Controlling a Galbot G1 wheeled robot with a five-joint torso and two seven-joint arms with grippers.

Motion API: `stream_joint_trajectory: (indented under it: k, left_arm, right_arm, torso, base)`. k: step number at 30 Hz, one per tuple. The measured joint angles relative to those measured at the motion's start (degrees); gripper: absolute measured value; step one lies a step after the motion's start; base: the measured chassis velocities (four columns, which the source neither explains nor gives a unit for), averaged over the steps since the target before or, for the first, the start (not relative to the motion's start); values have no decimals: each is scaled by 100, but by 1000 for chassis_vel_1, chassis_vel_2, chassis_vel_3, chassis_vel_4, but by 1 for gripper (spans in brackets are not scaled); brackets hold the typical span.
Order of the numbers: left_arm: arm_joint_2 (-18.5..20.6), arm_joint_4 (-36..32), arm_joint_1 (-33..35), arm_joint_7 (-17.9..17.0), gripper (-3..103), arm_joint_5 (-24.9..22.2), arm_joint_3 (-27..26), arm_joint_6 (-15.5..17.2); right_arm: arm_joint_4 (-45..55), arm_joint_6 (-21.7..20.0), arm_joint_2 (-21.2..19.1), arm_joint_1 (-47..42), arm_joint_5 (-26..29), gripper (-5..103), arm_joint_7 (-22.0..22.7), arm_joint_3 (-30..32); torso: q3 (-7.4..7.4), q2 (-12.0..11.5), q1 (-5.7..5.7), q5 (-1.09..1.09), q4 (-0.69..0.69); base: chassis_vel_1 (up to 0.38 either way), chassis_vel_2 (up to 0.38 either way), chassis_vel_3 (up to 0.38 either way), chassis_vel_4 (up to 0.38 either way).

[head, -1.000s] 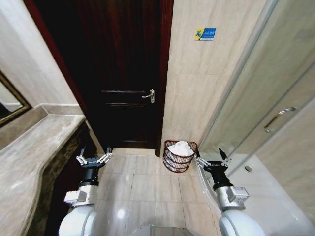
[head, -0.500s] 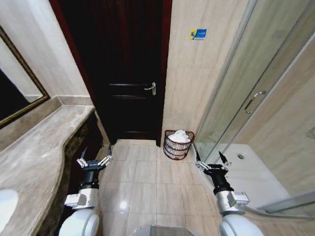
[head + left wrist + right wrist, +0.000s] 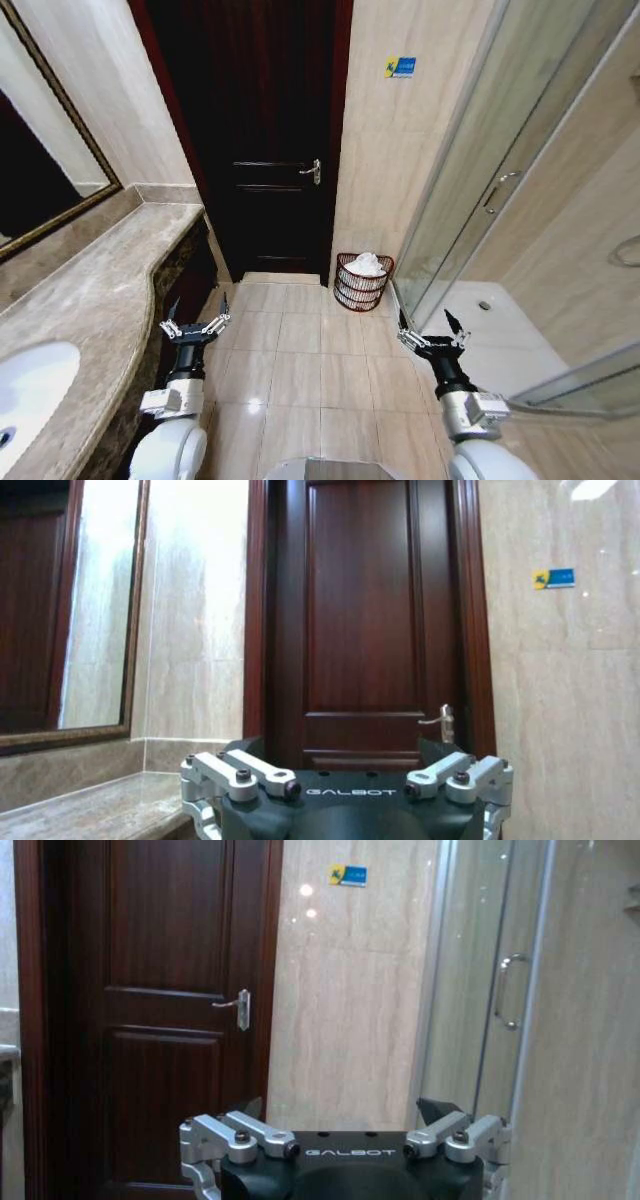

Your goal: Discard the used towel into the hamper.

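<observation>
The hamper (image 3: 362,284), a small round reddish-brown wire basket, stands on the tiled floor by the wall right of the dark door. A white towel (image 3: 367,264) is heaped inside it, showing above the rim. My left gripper (image 3: 196,322) is held low beside the counter, open and holding nothing. Open and bare too, my right gripper (image 3: 432,331) is raised near the shower's glass. Both are well short of the hamper. In the left wrist view the left gripper (image 3: 345,780) faces the door; in the right wrist view the right gripper (image 3: 345,1136) faces the door and the wall.
A marble counter (image 3: 90,290) with a white sink (image 3: 30,385) runs along the left under a framed mirror (image 3: 45,170). The dark wooden door (image 3: 270,150) is shut straight ahead. A glass shower enclosure (image 3: 500,210) fills the right. Beige floor tiles (image 3: 300,370) lie open between.
The whole head view has shifted: the camera has backed away, so hamper and door look smaller and farther, and the sink has come into view. Both grippers stay open, posed as before.
</observation>
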Motion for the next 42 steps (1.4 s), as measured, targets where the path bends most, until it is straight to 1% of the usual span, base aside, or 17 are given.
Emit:
stream_joint_trajectory:
  k: [5, 7, 9, 16, 18, 25, 42]
  left_arm:
    - [-16, -89, 14, 0, 100, 3, -17, 45]
    - [-22, -122, 20, 23, 100, 4, -14, 133]
    - [-29, -134, 7, 79, 100, 6, -1, 219]
    - [-58, -108, -39, 142, 100, 44, 23, 285]
    - [-71, -109, -45, 146, 100, 50, 26, 283]
    - [-80, -42, -106, 96, 100, 83, 36, 87]
    - [-79, -46, -195, 95, 100, 105, 52, 89]
  right_arm:
    - [217, 118, 26, -169, 9, 100, 92, -73]
    - [319, 123, 41, -224, 18, 100, 116, -79]
    - [339, 124, 35, -181, 15, 100, 139, -29]
    - [349, 119, 2, -75, 31, 100, 272, 3]
    - [350, 114, 0, -100, 34, 100, 273, -13]
    - [351, 110, -39, -80, 79, 100, 299, 13]
    - [349, -94, -104, -78, 96, 100, 354, 44]
  torso:
    - [-1, 0, -1, -1, 3]
    - [-2, 1, -3, -4, 1]
    - [-1, 1, -2, -2, 1]
    - [-2, 2, -5, -1, 2]
    - [-2, 1, -4, -1, 1]
    - [0, -2, 1, -2, 3]
    - [-1, -1, -1, -2, 1]
  base:
    - [207, -176, -184, 170]
    - [172, -151, -163, 145]
    - [165, -157, -154, 134]
    - [107, -83, -82, 126]
    - [39, 57, 61, 27]
    - [5, 56, 68, 6]
    - [0, 0, 0, 0]
